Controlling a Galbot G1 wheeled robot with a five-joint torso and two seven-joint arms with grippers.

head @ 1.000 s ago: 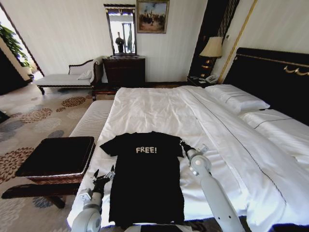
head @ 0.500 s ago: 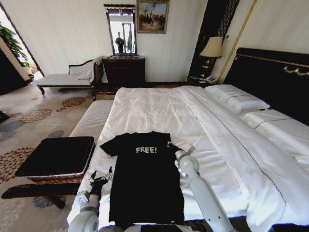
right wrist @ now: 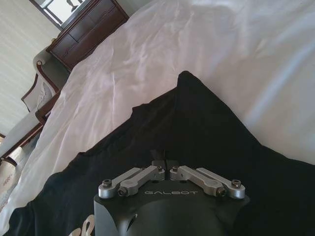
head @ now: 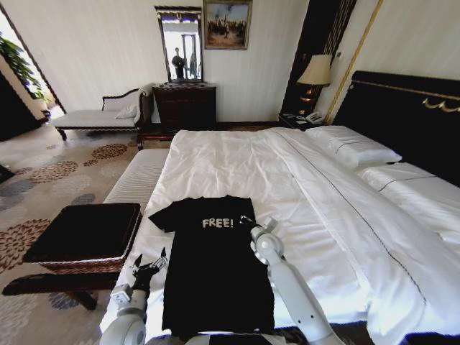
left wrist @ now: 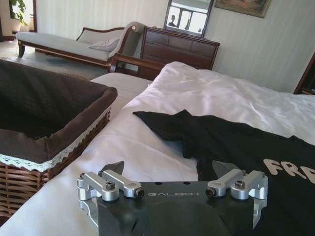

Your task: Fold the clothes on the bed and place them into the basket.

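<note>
We see the T-shirt (head: 218,262) lying flat on the near end of the bed (head: 302,187), with the basket (head: 85,233) on a low wooden stand just left of the bed's edge. Our left gripper (head: 147,264) sits beside the shirt's left side, between it and the basket. Our right gripper (head: 248,222) is over the shirt's right shoulder, pillows (head: 356,149) far behind to the right.

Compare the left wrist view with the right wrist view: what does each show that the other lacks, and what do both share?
Left wrist view alone: the wicker basket and the open left hand. Right wrist view alone: the right hand, fingers shut on the T-shirt's sleeve. Both: the black T-shirt, the white bed, the chaise longue, the mirror and the dark dresser.
</note>
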